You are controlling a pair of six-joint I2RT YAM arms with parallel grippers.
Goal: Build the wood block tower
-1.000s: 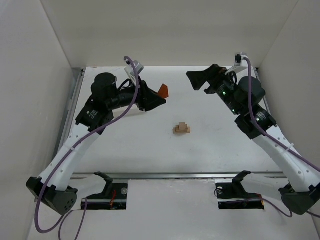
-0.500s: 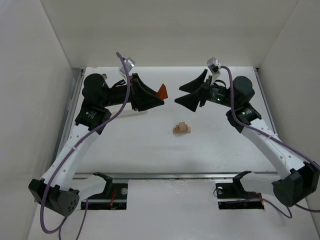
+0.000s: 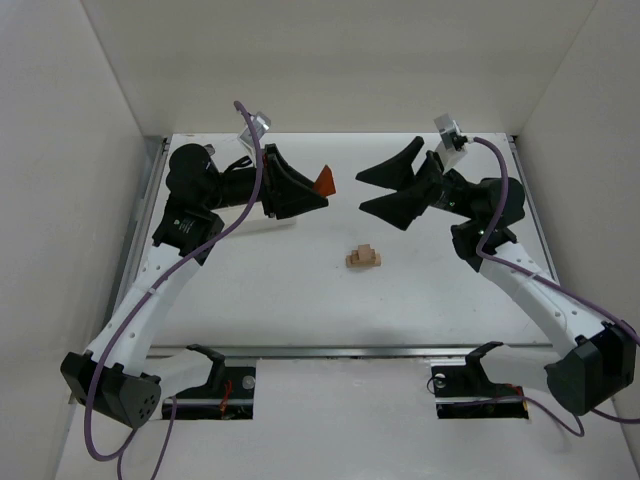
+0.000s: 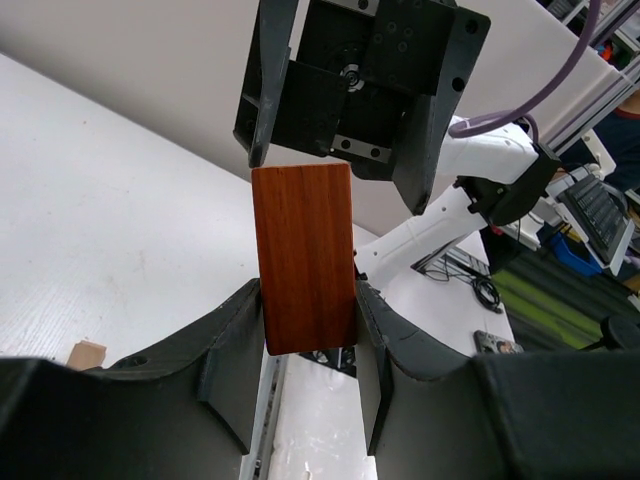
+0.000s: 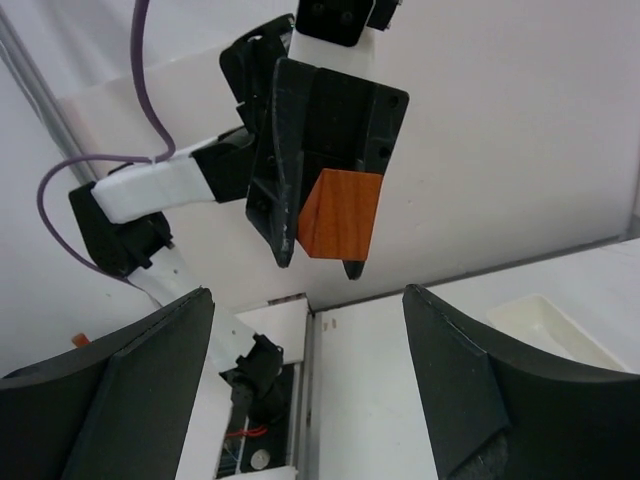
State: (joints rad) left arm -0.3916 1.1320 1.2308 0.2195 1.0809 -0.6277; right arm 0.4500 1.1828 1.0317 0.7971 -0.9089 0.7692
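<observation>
While our left gripper clamps the orange-red wedge toward the table's far edge, our right gripper gapes wide opposite, tan blocks mid-table.

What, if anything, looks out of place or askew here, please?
Only the orange-red wedge stands out: it is off the table, clamped in the left end effector and facing the open right end effector, while the tan blocks sit in a small pile on the table. Nothing looks spilled or damaged.
</observation>
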